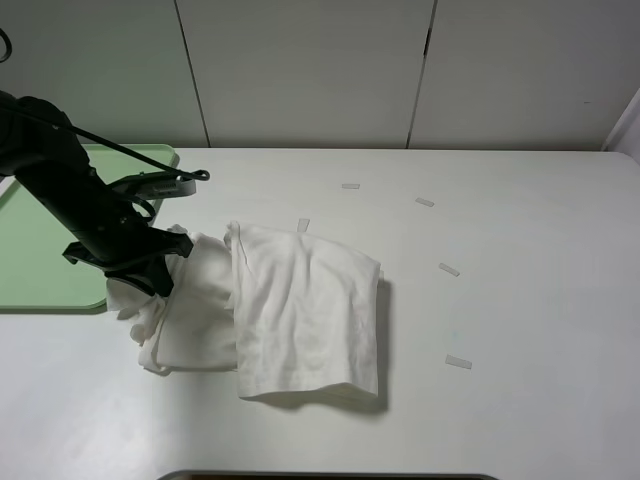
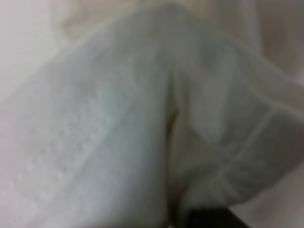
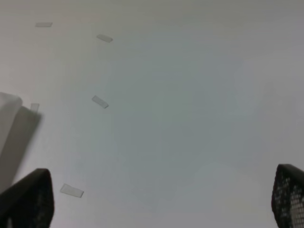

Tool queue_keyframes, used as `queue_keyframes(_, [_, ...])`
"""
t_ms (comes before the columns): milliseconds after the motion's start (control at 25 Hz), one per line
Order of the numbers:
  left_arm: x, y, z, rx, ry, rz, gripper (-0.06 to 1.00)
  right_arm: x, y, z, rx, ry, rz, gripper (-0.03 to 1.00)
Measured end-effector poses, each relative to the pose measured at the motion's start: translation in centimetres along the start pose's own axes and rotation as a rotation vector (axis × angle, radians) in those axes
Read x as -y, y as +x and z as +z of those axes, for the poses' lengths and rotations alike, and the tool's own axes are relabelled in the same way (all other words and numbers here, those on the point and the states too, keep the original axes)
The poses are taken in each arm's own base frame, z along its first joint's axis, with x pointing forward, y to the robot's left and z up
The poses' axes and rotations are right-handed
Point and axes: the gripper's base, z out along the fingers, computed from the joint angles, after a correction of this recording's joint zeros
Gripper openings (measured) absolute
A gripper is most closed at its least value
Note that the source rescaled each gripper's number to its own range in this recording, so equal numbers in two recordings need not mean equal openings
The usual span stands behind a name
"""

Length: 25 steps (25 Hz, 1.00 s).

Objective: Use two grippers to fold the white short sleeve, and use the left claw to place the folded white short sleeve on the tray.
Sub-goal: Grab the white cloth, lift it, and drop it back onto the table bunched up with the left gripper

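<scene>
Clamping left claw (image 1: 160, 272) on bunched edge of shirt (image 1: 305, 310), folded on table (image 1: 520, 300) beside tray (image 1: 40, 260); expect soft, light, floppy handling, pinch all layers, note right gripper (image 3: 159, 199) spread wide.

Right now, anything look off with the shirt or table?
Yes. The white short sleeve lies folded flat only toward the table's middle. The part nearer the tray is bunched into a crumpled wad where the left end effector is shut on it. Small tape strips dot the table.
</scene>
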Motion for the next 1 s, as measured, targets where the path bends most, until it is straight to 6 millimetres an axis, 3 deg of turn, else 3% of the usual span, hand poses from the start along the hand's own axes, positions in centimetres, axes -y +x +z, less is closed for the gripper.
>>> queue_keyframes(360, [2.7,0.1,-1.8,0.017,0.103,0.066,0.08,0.0,0.0,0.0,0.0,0.0,0.0,1.0])
queue_keyframes(600, [5.8,0.9,-6.4,0.147,0.178,0.16,0.08,0.0,0.0,0.0,0.0,0.0,0.0,1.0])
queue_keyframes(800, [6.4,1.1,-6.8,0.163,0.199,0.178,0.08,0.0,0.0,0.0,0.0,0.0,0.0,1.0])
queue_keyframes(960, [8.3,1.3,-6.7,0.182,0.273,0.228,0.08,0.0,0.0,0.0,0.0,0.0,0.0,1.0])
queue_keyframes(1000, [9.9,1.4,-6.7,0.225,0.322,0.259,0.08,0.0,0.0,0.0,0.0,0.0,0.0,1.0])
